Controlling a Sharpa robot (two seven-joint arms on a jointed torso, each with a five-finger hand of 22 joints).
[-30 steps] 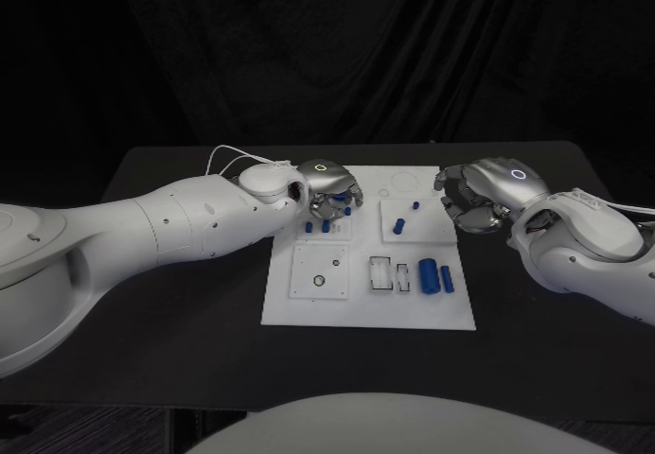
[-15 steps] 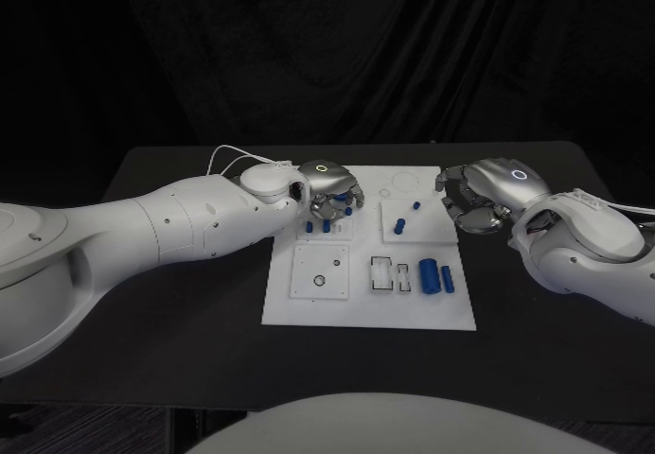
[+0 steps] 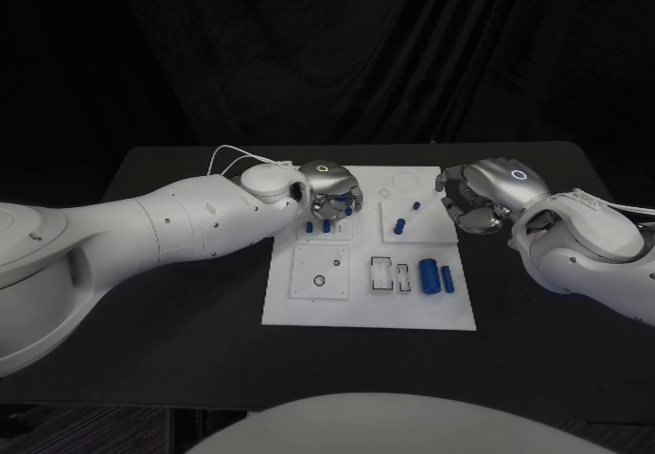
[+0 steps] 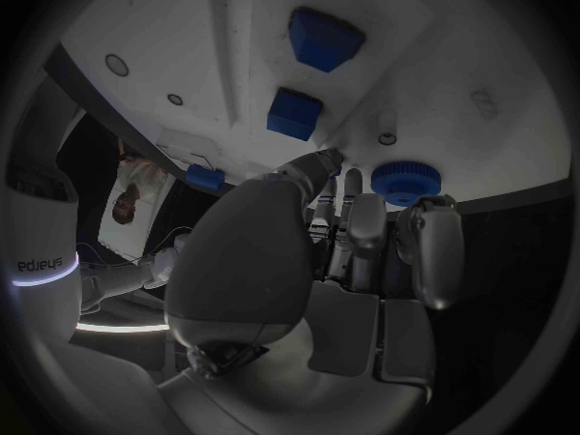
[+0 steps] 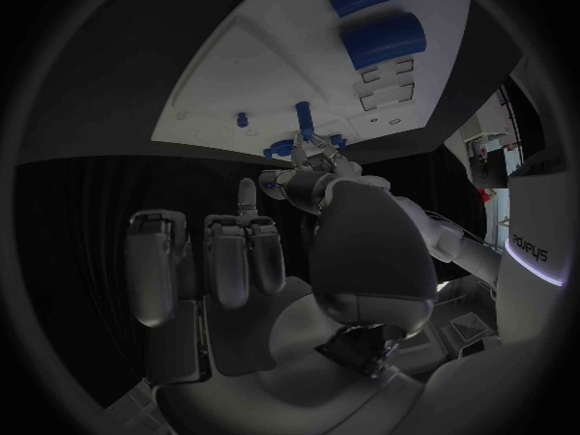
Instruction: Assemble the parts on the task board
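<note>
The white task board point(image 3: 366, 293) lies mid-table. My left hand point(image 3: 327, 189) hovers over its far left corner. In the left wrist view its fingertips point(image 4: 353, 186) reach down beside a blue toothed round part point(image 4: 405, 182); whether they grip it is unclear. Two blue blocks point(image 4: 294, 113) point(image 4: 324, 37) stand further along the board. My right hand point(image 3: 475, 199) hangs at the board's far right edge, fingers point(image 5: 230, 251) curled in and holding nothing. A thick blue cylinder point(image 3: 427, 276) and a slim one point(image 3: 447, 278) lie on the near right of the board.
A blue peg point(image 3: 398, 225) and a smaller one point(image 3: 414, 202) stand on the far right plate. Two small blue pieces point(image 3: 311, 227) sit below my left hand. Black table point(image 3: 164, 312) surrounds the board, with dark cloth behind.
</note>
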